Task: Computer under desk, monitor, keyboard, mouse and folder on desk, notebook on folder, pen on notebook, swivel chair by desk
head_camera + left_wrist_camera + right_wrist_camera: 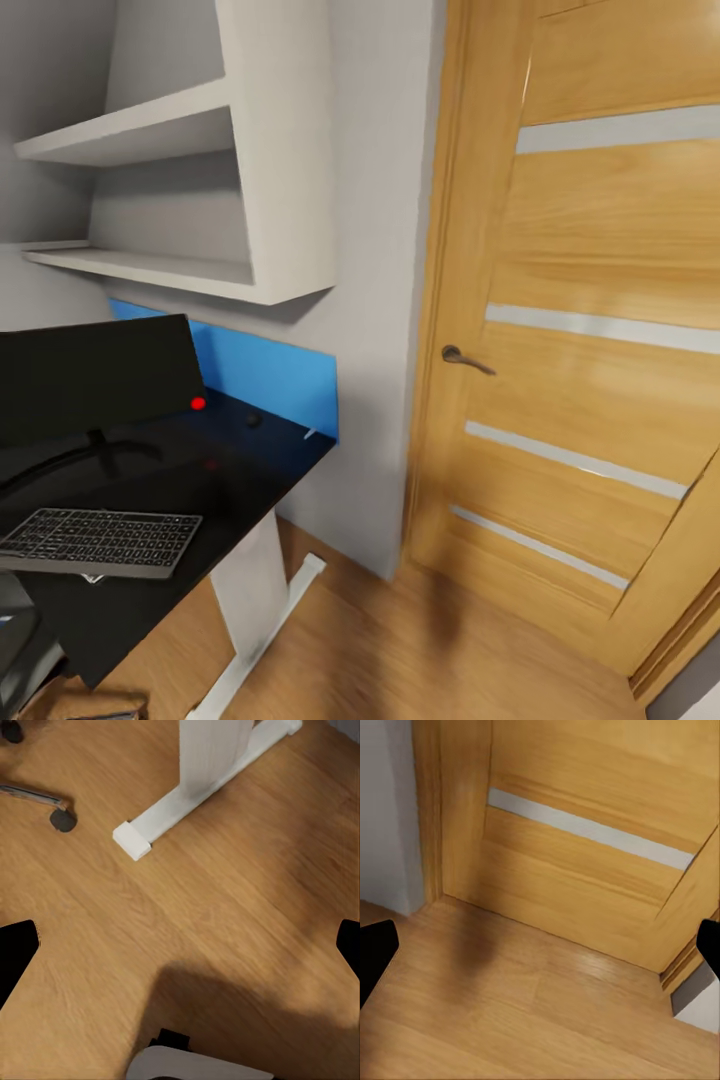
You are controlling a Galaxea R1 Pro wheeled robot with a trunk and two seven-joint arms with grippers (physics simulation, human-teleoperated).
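Note:
The glossy black desk (250, 470) stands at the left on a white leg (250, 590). On it are the black monitor (95, 385), the slim dark keyboard (100, 540) near the front, and the small dark mouse (254, 420) toward the back right. A short white stick, seemingly the pen (310, 434), lies at the desk's right edge. A chrome leg and castor of the swivel chair (52, 802) show on the floor. My left gripper (180, 952) and right gripper (540, 949) hang open over bare floor. The folder, notebook and computer are out of view.
A wooden door (600, 350) with a lever handle (462, 357) stands to the right. White wall shelves (190, 190) hang above the desk, with a blue wall panel (270, 375) behind it. The desk's white foot (195, 795) runs along the wooden floor (430, 650).

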